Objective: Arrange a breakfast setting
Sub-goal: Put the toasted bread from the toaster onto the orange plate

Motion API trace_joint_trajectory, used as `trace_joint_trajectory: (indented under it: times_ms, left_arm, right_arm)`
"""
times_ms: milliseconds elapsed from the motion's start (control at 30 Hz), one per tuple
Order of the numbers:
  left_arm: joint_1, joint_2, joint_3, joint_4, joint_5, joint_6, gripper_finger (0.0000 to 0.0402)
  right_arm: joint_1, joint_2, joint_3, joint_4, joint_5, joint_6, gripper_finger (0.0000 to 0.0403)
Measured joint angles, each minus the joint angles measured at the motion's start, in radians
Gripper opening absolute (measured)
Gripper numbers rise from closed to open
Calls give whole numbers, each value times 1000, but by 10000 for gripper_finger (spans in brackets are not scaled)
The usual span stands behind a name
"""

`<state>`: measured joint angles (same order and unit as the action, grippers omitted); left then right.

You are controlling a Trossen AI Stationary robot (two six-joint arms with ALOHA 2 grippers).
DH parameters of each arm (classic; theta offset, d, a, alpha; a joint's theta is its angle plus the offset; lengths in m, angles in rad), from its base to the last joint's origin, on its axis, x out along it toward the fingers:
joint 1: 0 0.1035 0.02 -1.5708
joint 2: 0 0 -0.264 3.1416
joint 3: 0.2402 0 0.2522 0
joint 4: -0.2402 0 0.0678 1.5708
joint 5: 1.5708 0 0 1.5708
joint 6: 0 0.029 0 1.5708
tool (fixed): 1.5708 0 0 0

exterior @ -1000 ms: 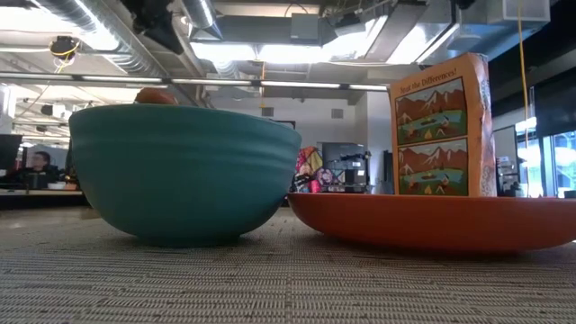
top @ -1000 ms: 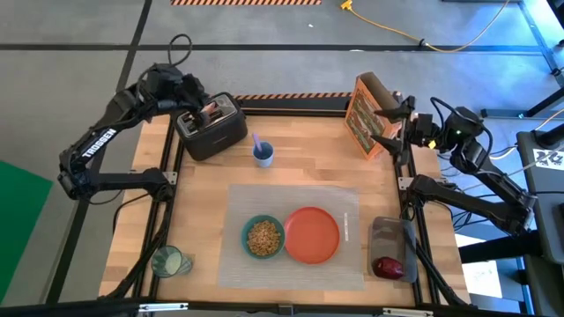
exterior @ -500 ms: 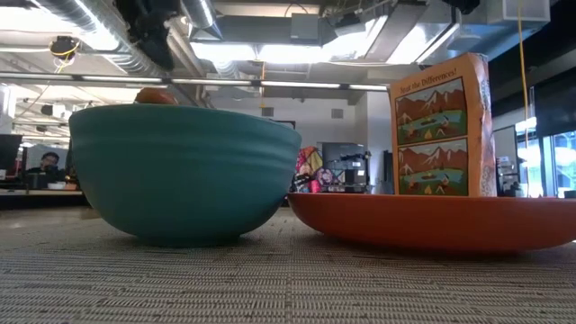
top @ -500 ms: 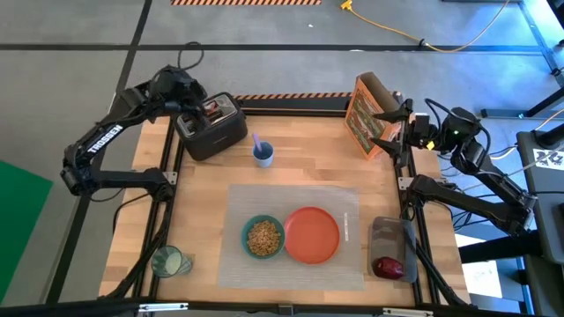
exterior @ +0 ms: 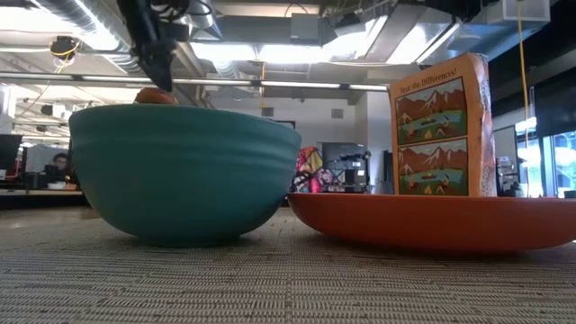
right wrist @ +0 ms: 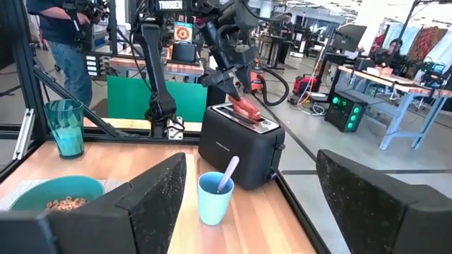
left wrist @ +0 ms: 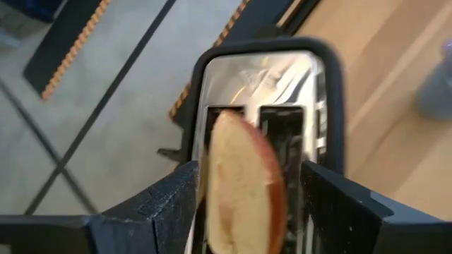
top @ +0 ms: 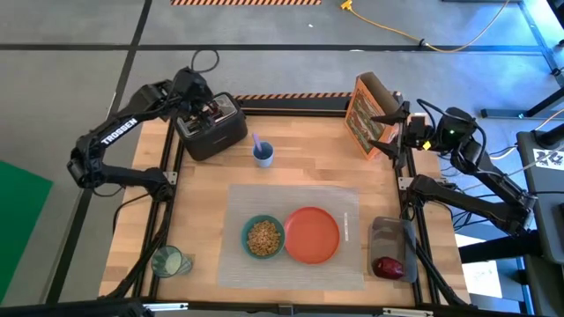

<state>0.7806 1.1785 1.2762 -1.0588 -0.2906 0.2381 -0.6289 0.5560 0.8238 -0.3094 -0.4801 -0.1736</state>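
Even, bright overhead light fills the table with only faint shadows, ceiling fixtures (exterior: 270, 49) glare white at the low view's upper centre, and the left wrist picture is blurred, its toast slice (left wrist: 244, 187) and toaster (left wrist: 272, 92) soft-edged.

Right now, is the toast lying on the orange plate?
No. The plate is bare, and the toast stands in a slot of the toaster, between the left pincer's fingers.
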Motion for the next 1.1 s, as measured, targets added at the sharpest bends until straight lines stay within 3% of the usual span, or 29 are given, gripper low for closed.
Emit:
trace_joint_trajectory:
  times_ms: [333, 667, 800, 1033, 1100]
  left_arm:
    - [33, 0, -78, 3, -23, 7, 227]
    - [22, 0, -88, 63, -25, 34, 89]
    - [22, -15, -88, 103, -23, 45, 53]
    - [-28, -90, -24, 155, -16, 74, 50]
    - [-60, -119, -7, 186, 33, 90, 51]
  right_arm:
    - [0, 4, 0, 0, 1, -38, 305]
    - [0, 5, 0, -1, 53, -45, 305]
    - [0, 5, 0, -2, 53, -45, 305]
    - [0, 5, 0, 27, 53, -48, 305]
    - [0, 5, 0, 30, 53, -59, 305]
